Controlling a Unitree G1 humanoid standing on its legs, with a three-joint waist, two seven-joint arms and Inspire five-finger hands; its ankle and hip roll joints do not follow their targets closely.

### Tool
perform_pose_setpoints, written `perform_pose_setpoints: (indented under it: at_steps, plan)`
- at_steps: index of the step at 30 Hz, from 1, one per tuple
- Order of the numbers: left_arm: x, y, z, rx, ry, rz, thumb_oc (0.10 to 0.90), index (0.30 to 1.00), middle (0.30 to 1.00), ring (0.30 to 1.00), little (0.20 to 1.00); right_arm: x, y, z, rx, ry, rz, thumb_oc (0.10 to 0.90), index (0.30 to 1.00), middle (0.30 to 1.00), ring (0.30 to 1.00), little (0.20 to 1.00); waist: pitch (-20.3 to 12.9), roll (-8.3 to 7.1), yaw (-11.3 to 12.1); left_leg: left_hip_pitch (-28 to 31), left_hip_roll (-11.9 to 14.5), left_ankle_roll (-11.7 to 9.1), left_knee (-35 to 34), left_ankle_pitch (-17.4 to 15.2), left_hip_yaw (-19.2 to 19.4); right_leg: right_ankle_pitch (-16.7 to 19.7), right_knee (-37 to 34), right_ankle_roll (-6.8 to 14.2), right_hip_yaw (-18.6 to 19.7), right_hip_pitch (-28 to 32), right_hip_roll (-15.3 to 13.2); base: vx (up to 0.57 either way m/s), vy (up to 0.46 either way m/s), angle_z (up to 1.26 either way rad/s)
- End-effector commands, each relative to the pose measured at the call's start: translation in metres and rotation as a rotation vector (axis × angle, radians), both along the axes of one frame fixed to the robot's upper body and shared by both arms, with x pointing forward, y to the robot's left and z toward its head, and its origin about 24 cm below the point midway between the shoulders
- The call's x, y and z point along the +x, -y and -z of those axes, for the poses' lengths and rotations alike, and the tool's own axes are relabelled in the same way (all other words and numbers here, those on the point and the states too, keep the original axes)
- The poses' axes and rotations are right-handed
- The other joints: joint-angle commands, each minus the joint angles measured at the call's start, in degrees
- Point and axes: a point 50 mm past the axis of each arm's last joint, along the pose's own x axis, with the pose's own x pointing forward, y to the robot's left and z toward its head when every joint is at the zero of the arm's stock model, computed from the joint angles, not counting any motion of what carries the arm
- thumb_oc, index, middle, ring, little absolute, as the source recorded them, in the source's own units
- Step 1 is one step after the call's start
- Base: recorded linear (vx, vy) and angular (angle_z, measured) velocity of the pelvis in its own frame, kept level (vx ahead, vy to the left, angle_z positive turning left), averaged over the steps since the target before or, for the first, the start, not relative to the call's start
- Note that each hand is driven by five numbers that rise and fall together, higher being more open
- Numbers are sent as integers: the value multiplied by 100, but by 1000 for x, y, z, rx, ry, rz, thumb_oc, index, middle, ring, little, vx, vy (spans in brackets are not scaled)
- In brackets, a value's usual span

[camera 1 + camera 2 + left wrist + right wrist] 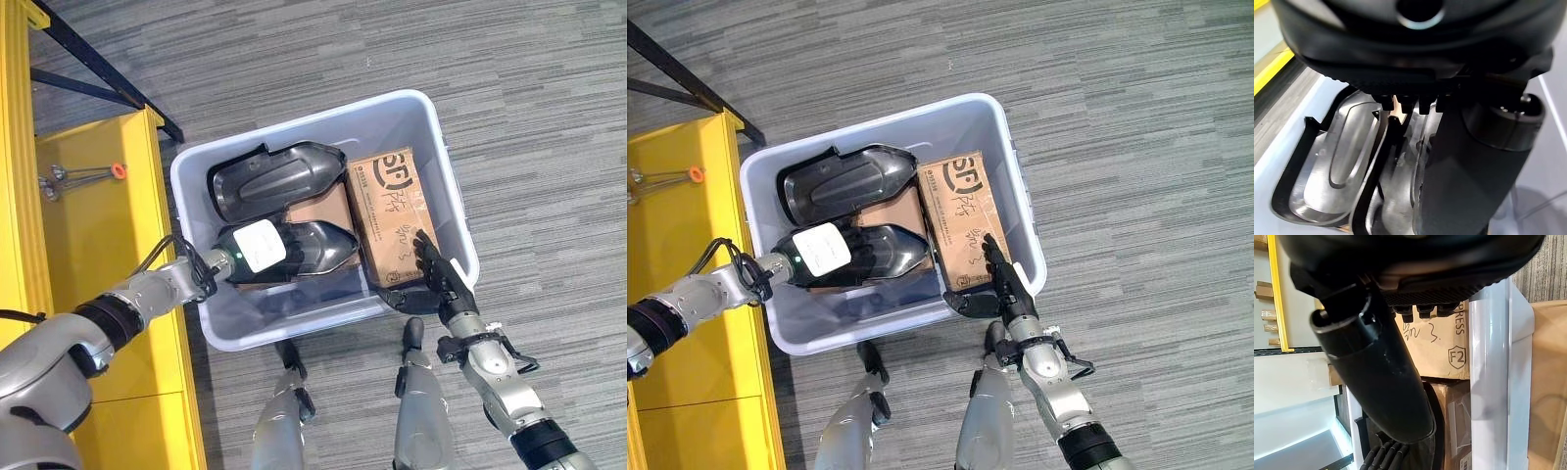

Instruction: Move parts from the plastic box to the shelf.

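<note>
Parts lay in the plastic box [446, 176]: left hand [257, 248] covered the near black shell [318, 245], grasp indiscernible, its length pointing across to the straight-fingered right hand [439, 274] on the cardboard carton [392, 211].

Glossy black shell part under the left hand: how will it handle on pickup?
The near black shell part looks like thin moulded plastic, so probably light and fairly stiff. Its glossy curved surface may slip under the left hand. It overlaps a cardboard box, so may snag.
</note>
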Motion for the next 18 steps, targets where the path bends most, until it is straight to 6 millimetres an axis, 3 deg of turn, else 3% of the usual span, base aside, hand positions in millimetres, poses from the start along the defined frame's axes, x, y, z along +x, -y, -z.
perform_pose_setpoints:
  at_steps: [1, 7, 18]
  plan:
    - [11, -19, -45, 20, 155, -52, 900, 1000, 1000, 1000, 1000, 10, 3, -40, 36, 194, 1, 900, 1000, 1000, 1000, 1000, 194, -267, -39, -18, 171, -179, 772, -779, -201, 2, -190, -94, 325, -109, 364, 0, 0, 0]
    - [11, -24, -25, 43, 112, -89, 900, 1000, 1000, 1000, 1000, 13, -1, -44, 38, 215, -15, 900, 1000, 1000, 1000, 1000, 224, -301, -62, -76, 169, -179, 751, -760, -207, 39, -244, -98, 382, -154, 387, 2, 0, -2]
    - [14, -29, -14, 40, 97, -147, 900, 1000, 1000, 1000, 1000, 13, -3, -45, 39, 218, -24, 900, 1000, 1000, 1000, 1000, 289, -359, -101, -141, 160, -166, 732, -747, -213, 65, -274, -111, 430, -214, 425, 0, 0, 0]
